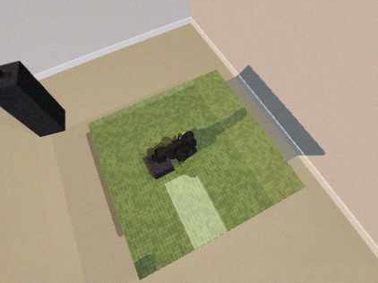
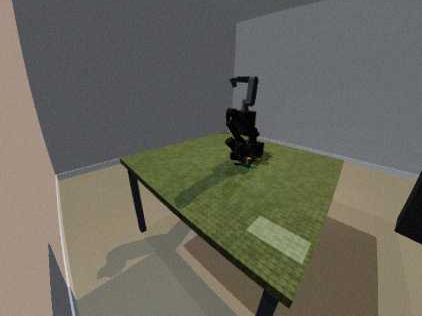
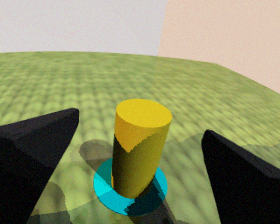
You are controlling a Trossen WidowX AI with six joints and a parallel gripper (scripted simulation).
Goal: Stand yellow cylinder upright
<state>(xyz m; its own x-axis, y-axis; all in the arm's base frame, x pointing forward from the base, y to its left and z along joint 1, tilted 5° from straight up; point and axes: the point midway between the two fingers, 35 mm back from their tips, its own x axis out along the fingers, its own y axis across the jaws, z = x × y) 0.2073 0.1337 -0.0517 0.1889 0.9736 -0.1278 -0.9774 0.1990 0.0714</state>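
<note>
The yellow tall cylinder stands upright on its end, its round top face up. In the top view only a small yellow bit shows beside the dark arm. Its base is inside the cyan circle, with cyan showing around it in the wrist view. My gripper is open, one finger on each side of the cylinder, with a wide gap to each; neither finger touches it. The circle is hidden by the arm in the top view.
The arm's base stands on the green table top. A pale bright patch lies across part of the table. A black block-shaped object is off to the left in the top view.
</note>
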